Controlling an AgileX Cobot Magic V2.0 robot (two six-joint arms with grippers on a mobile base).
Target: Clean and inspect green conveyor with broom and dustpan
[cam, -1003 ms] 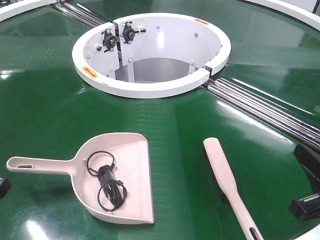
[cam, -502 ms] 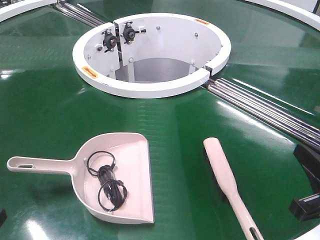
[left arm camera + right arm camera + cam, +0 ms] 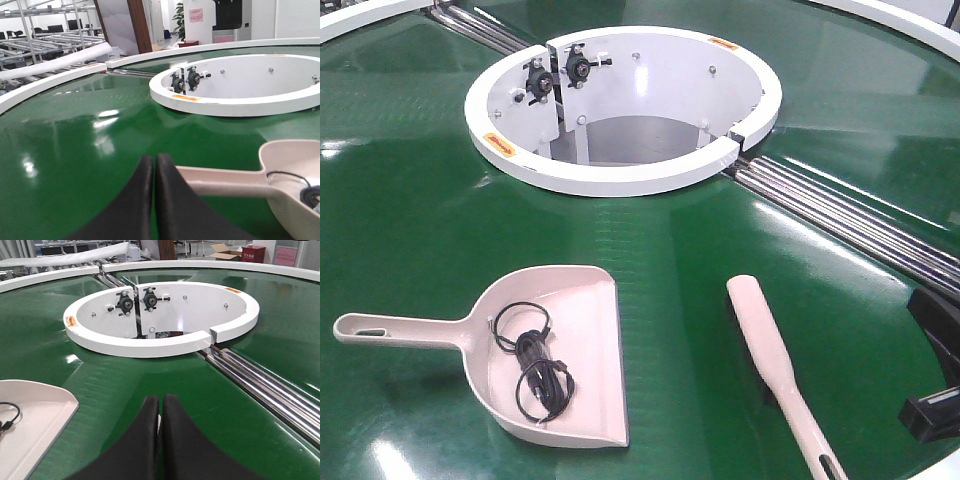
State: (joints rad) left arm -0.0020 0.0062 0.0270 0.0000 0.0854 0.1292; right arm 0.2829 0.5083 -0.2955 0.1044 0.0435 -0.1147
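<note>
Glossy green conveyor (image 3: 420,220) fills my front view, silver roller bars (image 3: 860,225) running out from its white ring hub (image 3: 620,180); on the near belt I see the dustpan (image 3: 555,350) lying flat, handle pointing left, a coiled black cable (image 3: 535,365) inside its scoop; the broom (image 3: 775,365) lies well apart to its right, handle toward me, touching nothing else; my left gripper (image 3: 154,165) has its dark fingers pressed together, empty, above bare belt to the left of the dustpan handle; my right gripper (image 3: 160,405) is likewise closed and holds nothing, over bare belt beside the pan's edge.
</note>
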